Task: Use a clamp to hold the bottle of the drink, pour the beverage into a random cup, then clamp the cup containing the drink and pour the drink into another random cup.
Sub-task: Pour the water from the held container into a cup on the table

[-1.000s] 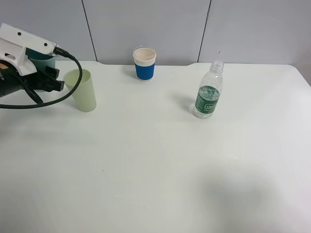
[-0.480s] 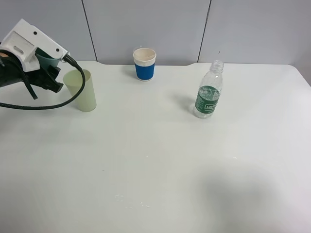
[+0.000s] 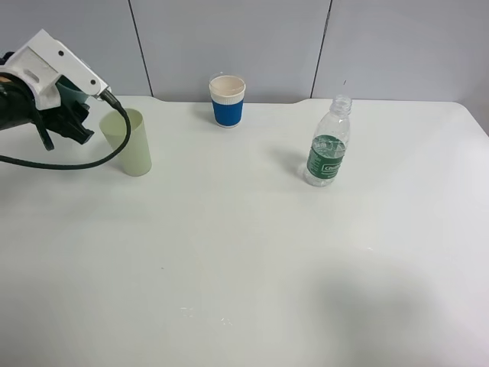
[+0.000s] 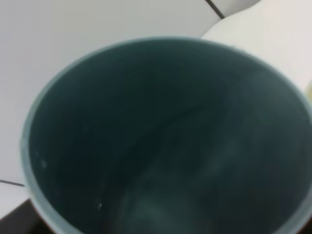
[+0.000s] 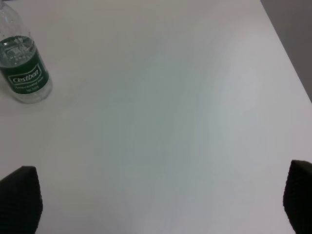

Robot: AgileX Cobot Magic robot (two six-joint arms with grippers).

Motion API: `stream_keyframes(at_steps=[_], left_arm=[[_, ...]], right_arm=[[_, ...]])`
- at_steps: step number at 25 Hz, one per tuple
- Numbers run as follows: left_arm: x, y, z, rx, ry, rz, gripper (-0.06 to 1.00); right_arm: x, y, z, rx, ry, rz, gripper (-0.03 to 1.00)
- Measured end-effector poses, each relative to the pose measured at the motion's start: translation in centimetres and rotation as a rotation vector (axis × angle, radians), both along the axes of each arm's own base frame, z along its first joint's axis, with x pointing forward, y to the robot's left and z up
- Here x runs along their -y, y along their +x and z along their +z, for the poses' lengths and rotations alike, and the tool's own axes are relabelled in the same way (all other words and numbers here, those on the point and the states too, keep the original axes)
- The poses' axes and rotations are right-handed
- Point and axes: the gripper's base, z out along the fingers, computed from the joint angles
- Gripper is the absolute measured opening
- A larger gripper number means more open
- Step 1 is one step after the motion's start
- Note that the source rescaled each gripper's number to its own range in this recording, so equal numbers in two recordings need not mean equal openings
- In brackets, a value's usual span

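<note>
Exterior high, pale cup [image 3: 131, 145], blue cup [image 3: 227, 107] farther back, bottle [image 3: 328, 145] (uncapped) apart.

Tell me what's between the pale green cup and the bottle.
Bare table from pale green cup to bottle, high view; blue cup stands farther back.

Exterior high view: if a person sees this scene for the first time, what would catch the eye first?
The left gripper, at the far left with its white plate, holds the teal cup lifted off the table, close to the rim of the pale yellow-green cup. Next, the clear bottle with a green label stands alone at the right, and a blue cup with a white rim stands at the back.
</note>
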Motion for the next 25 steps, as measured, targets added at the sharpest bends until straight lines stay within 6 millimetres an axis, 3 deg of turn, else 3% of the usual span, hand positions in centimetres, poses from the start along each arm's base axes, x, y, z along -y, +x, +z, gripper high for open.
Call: stream_keyframes(at_steps=[8, 25], left_arm=[[0.1, 1.4, -1.1, -0.050, 0.069, -0.009, 0.02], [-0.2, 1.7, -0.7, -0.019, 0.240, -0.040, 0.02]], right_arm=[[0.0, 0.0, 0.0, 0.000, 0.000, 0.000, 0.99], [0.0, 0.0, 0.0, 0.000, 0.000, 0.000, 0.99]])
